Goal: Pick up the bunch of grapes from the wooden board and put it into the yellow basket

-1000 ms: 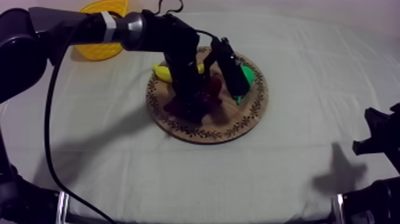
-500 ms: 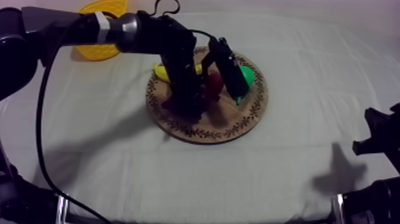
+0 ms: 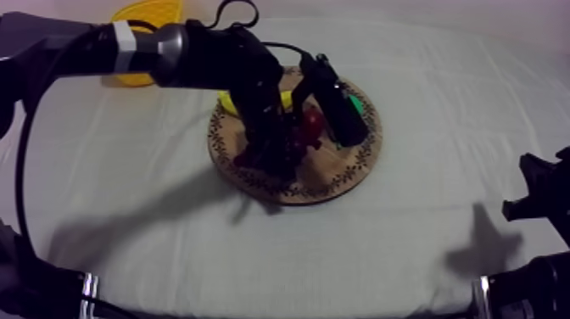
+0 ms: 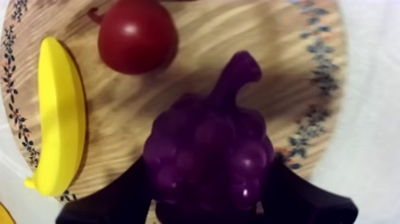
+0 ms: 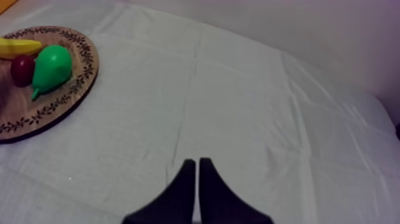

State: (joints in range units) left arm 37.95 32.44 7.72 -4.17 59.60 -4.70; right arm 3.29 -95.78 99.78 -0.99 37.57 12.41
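The purple bunch of grapes [image 4: 208, 158] sits between my left gripper's [image 4: 207, 182] two black fingers, which press on both its sides just over the round wooden board [image 4: 280, 65]. In the top view my left gripper [image 3: 273, 153] comes in from the upper left over the board [image 3: 331, 174], and the grapes [image 3: 290, 146] show dark under the wrist. The yellow basket [image 3: 157, 13] stands at the far left, partly behind the arm. My right gripper [image 5: 197, 164] is shut on nothing, low at the right side [image 3: 530, 191] over bare cloth.
On the board lie a banana [image 4: 59, 116], a small red fruit [image 4: 137, 36] and a green pear [image 5: 50, 68]. The cloth between the board [image 5: 65, 95] and the right arm is open room.
My left arm has risen slightly over the board with the grapes between its fingers. Its shadow has spread onto the cloth in front of the board. The right arm has not moved.
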